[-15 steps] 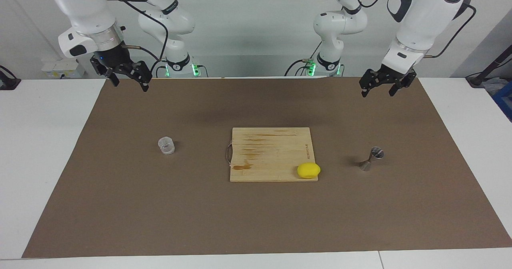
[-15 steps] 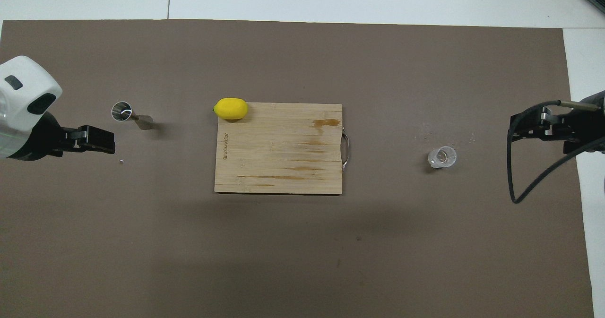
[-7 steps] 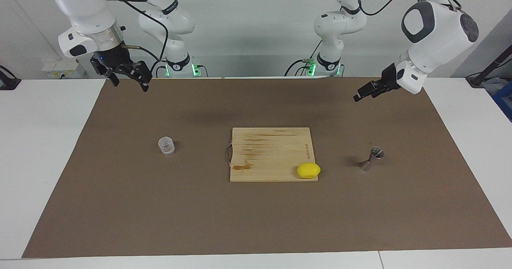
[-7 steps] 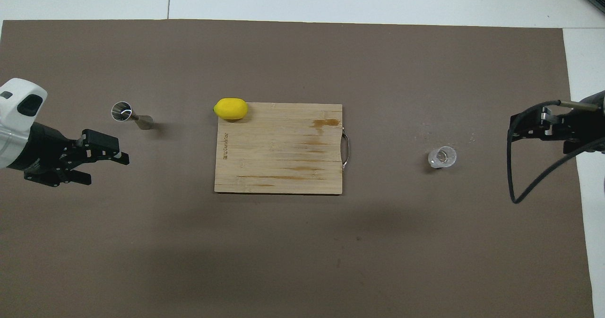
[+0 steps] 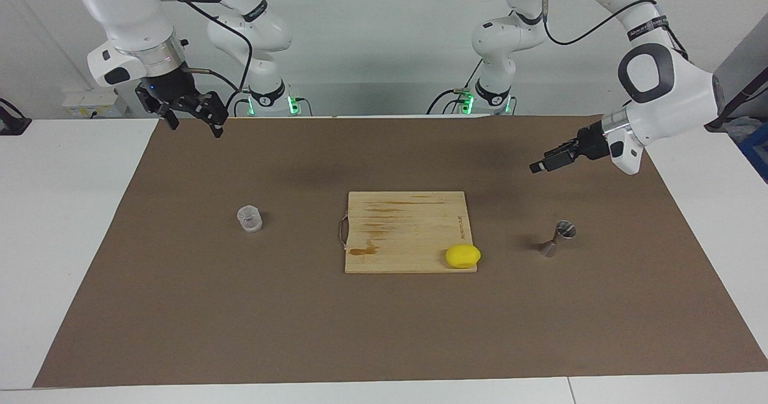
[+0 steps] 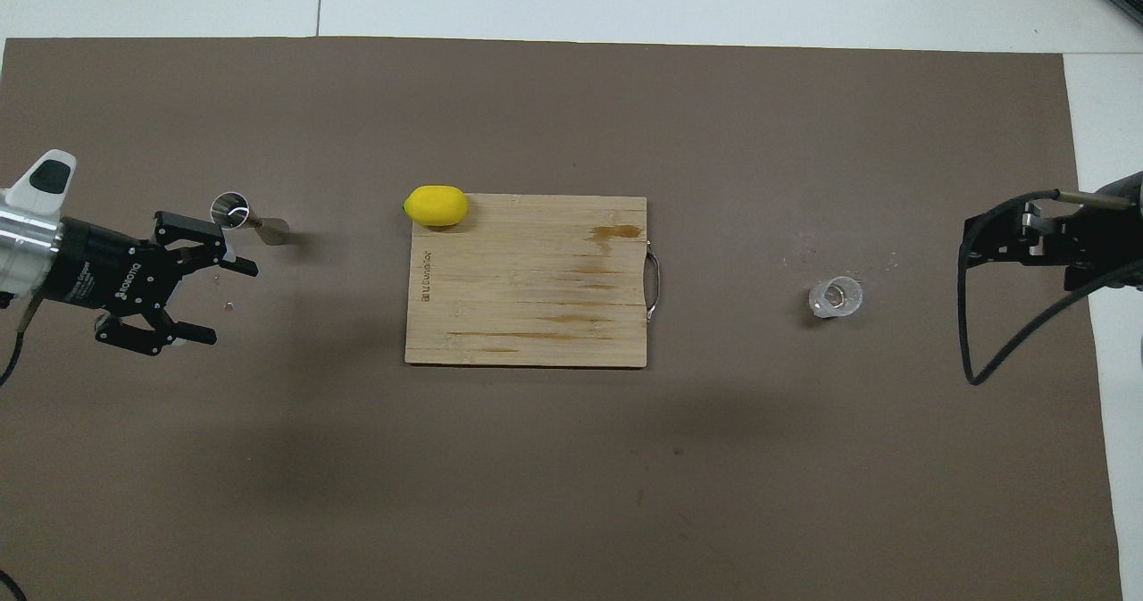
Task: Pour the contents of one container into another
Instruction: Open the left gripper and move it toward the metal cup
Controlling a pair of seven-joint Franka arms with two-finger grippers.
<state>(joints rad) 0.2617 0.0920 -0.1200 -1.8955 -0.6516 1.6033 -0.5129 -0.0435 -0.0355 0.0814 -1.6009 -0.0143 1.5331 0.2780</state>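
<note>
The clear cup [image 5: 249, 218] stands on the brown mat toward the right arm's end; it also shows in the overhead view [image 6: 836, 297]. The steel jigger [image 5: 555, 239] stands on the mat toward the left arm's end, also seen from overhead [image 6: 246, 218]. My left gripper [image 5: 538, 167] is open and empty, slanting down in the air over the mat beside the jigger, apart from it; the overhead view [image 6: 223, 303] shows its spread fingers. My right gripper [image 5: 194, 126] is open and empty, waiting high over the mat's edge at its own end [image 6: 978, 244].
A wooden cutting board [image 5: 408, 224] [image 6: 527, 279] with a metal handle lies mid-mat, between cup and jigger. A yellow lemon [image 5: 462, 256] rests at the board's corner toward the jigger [image 6: 436, 205]. The brown mat [image 5: 384, 332] covers most of the white table.
My left arm has rolled its wrist, its gripper now slanting down, and come lower, closer to the jigger. The right arm, cup and jigger have not moved.
</note>
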